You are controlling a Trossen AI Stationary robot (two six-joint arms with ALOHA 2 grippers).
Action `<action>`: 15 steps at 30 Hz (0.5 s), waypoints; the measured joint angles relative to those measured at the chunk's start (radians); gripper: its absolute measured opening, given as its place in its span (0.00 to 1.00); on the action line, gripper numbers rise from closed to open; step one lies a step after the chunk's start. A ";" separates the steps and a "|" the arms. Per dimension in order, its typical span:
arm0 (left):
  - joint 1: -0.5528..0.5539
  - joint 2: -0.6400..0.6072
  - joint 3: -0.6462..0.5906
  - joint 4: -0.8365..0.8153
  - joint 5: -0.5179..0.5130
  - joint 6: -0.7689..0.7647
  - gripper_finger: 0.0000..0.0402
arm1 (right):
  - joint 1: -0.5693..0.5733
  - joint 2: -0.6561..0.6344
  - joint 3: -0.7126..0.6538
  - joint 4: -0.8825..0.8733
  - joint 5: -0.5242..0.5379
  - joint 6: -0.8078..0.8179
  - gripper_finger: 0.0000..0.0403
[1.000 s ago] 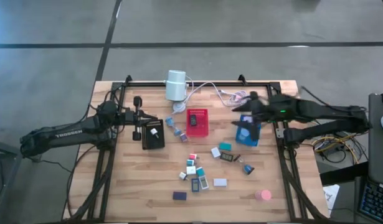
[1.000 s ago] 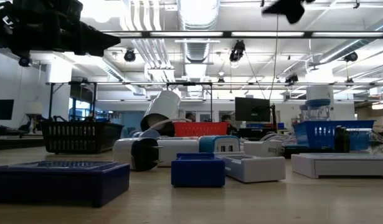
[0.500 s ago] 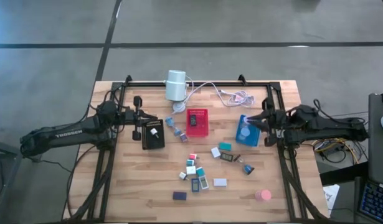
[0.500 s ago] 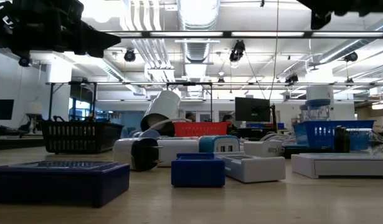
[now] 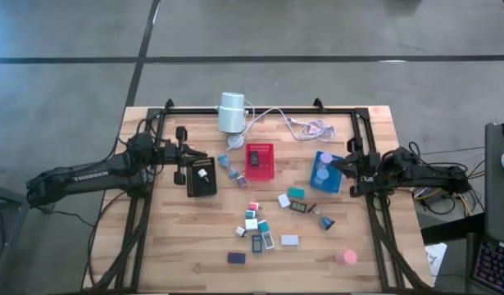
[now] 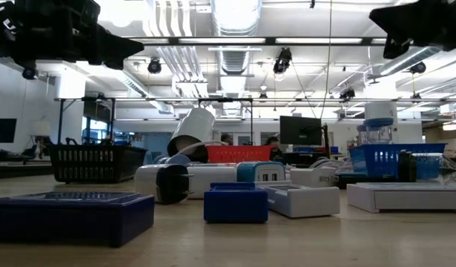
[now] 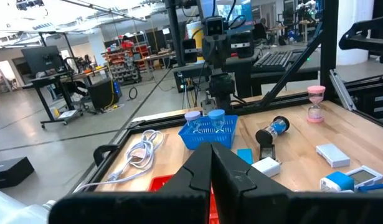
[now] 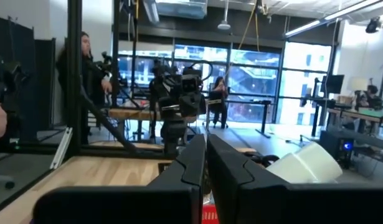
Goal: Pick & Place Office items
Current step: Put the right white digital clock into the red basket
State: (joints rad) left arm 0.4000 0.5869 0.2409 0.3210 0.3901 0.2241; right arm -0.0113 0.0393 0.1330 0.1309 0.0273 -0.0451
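Observation:
The office items are several chargers, small timers and an hourglass that lie scattered at the table's middle (image 5: 261,223). A pink hourglass stands near the front right and a dark blue block (image 5: 236,257) near the front. One white piece (image 5: 203,173) rests in the black tray (image 5: 204,187). Two pale round pieces (image 5: 320,173) lie in the blue tray (image 5: 316,182). My left gripper (image 5: 201,156) is shut and held level over the black tray's far edge, touching nothing; its fingers (image 7: 211,163) are closed. My right gripper (image 5: 334,166) is shut and level at the blue tray's right side, and holds nothing (image 8: 205,155).
A red tray (image 5: 260,161) stands at the centre back. Behind it a white cylinder (image 5: 232,112) lies with its cable (image 5: 305,124) trailing right. A black frame rail (image 5: 370,213) runs along each side of the table. Bare wood lies at the front left.
My right gripper has drawn back from above the blue tray toward the table's right edge. It has sunk lower, tipped up from pointing slightly down to about level, and shut. The blue tray now shows uncovered with its round pieces inside. My left arm has kept still.

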 joint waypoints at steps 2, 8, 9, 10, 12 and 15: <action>0.000 0.000 0.000 0.005 0.000 -0.001 0.02 | 0.000 -0.026 -0.025 -0.001 0.002 0.007 0.03; 0.000 0.000 0.000 0.043 -0.105 -0.039 0.02 | 0.000 -0.036 -0.035 -0.020 0.001 -0.007 0.03; 0.000 0.001 0.000 0.048 -0.112 -0.039 0.02 | 0.000 -0.036 -0.034 -0.033 0.001 -0.008 0.03; 0.000 0.002 0.000 0.052 -0.118 -0.039 0.02 | 0.000 -0.038 -0.033 -0.056 0.001 -0.008 0.03; 0.000 0.005 0.000 0.058 -0.122 -0.039 0.02 | -0.001 -0.039 -0.032 -0.089 0.001 -0.012 0.03; 0.000 0.005 0.000 0.066 -0.122 -0.044 0.02 | -0.003 -0.039 -0.034 -0.095 0.001 -0.016 0.03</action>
State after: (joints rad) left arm 0.4000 0.5919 0.2409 0.3867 0.2684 0.1797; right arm -0.0143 0.0002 0.0988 0.0360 0.0284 -0.0615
